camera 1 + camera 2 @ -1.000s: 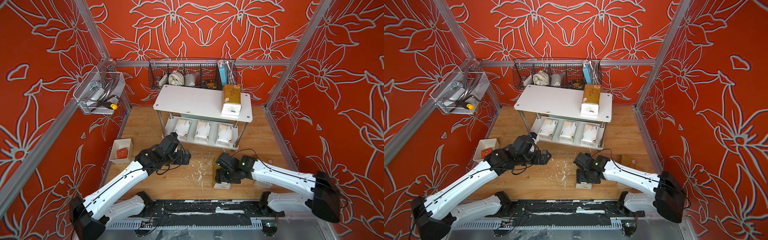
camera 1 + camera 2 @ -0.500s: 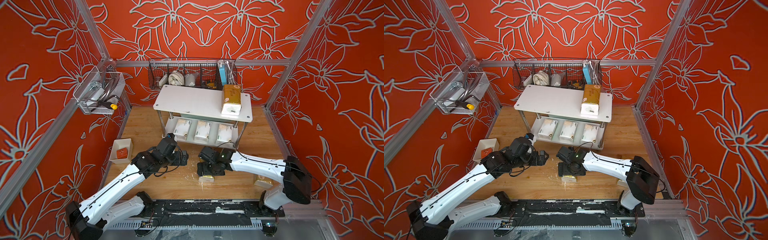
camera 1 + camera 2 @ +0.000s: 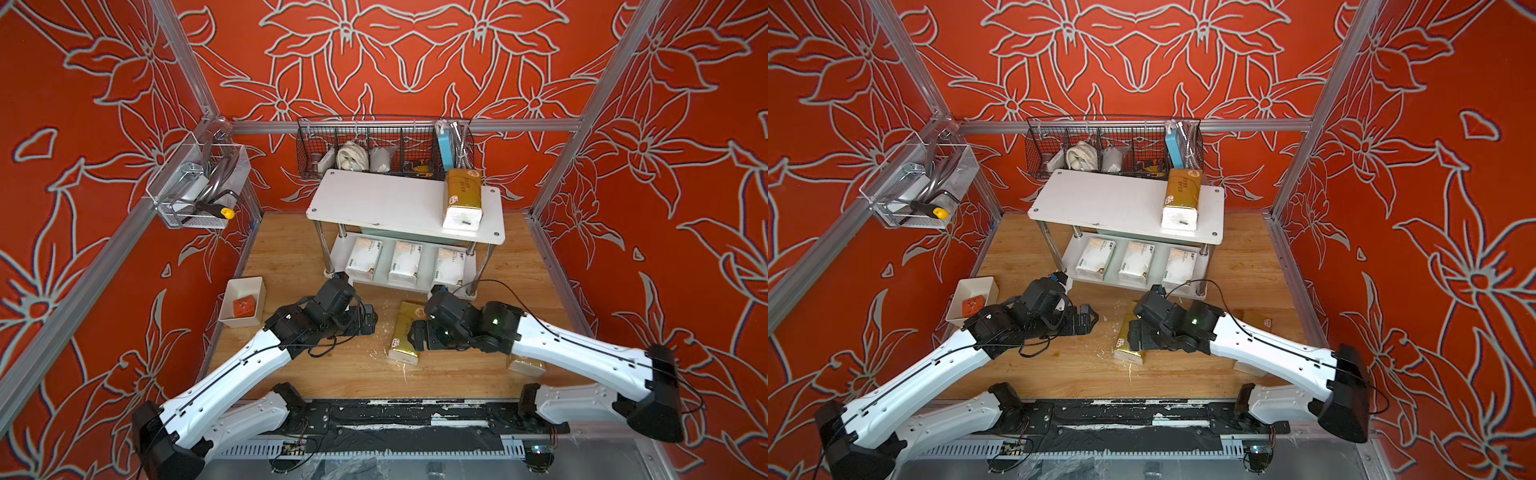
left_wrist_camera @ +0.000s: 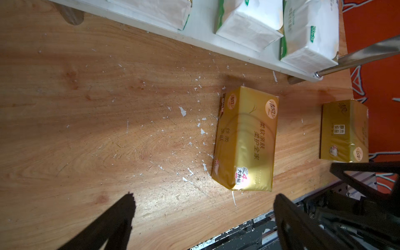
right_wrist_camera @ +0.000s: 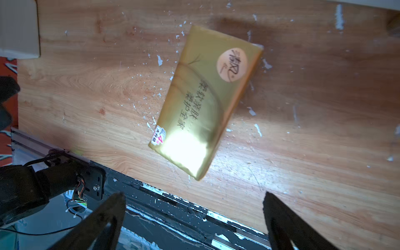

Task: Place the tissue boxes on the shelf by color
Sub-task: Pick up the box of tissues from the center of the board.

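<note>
The white two-tier shelf (image 3: 386, 199) stands at the back. One gold tissue box (image 3: 463, 195) lies on the right of its top tier. Three white tissue boxes (image 3: 405, 262) sit side by side on the lower tier. A gold box (image 3: 401, 332) (image 5: 207, 99) (image 4: 244, 138) lies flat on the wooden floor in the middle. My right gripper (image 3: 415, 337) (image 5: 193, 195) hangs open just over its right edge, holding nothing. Another gold box (image 3: 527, 365) (image 4: 344, 132) lies partly hidden under my right forearm. My left gripper (image 3: 368, 322) (image 4: 203, 201) is open and empty, left of the middle box.
A black wire basket (image 3: 374, 145) with a light-blue box (image 3: 445, 145) hangs behind the shelf. A clear bin (image 3: 195, 187) is fixed to the left wall. A small white tray (image 3: 232, 318) with an orange block sits at the floor's left edge. A black rail (image 3: 395, 415) runs along the front.
My right gripper carried the gold box a little way leftward to the middle of the floor, opened and let it go. The left arm hardly moved.
</note>
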Controlling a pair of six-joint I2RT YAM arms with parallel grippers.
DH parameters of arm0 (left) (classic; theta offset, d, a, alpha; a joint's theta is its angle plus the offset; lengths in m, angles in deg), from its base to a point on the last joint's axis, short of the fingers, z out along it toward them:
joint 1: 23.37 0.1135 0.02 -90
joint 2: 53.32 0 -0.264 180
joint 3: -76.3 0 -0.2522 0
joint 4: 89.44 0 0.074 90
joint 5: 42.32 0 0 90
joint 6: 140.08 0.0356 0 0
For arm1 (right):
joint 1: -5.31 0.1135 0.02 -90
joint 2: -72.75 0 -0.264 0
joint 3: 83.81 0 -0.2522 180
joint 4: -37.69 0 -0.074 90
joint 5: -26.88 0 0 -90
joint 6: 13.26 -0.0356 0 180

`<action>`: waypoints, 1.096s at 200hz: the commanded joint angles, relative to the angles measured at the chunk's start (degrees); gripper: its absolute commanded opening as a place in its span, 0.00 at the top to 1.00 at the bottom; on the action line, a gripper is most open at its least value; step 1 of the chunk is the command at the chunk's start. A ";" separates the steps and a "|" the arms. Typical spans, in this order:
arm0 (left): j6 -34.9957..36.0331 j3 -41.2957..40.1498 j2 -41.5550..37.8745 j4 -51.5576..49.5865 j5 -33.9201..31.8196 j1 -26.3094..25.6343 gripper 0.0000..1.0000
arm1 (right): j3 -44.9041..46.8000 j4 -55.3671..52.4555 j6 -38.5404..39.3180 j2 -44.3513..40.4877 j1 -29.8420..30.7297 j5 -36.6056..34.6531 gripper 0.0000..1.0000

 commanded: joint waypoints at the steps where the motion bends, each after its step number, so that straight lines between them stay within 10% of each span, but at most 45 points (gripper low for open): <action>1: -2.52 -0.23 3.16 1.62 -1.10 -4.08 0.01 | 3.68 -5.86 -1.92 -5.06 -0.57 -4.29 0.01; 108: -6.55 6.52 23.99 7.32 -9.12 -20.81 0.01 | 21.69 -12.26 -6.92 -29.89 -7.34 -4.33 0.01; 219: -4.02 8.98 36.14 10.79 -9.59 -22.66 0.01 | 22.75 -12.29 -2.45 -32.33 -14.07 0.10 0.01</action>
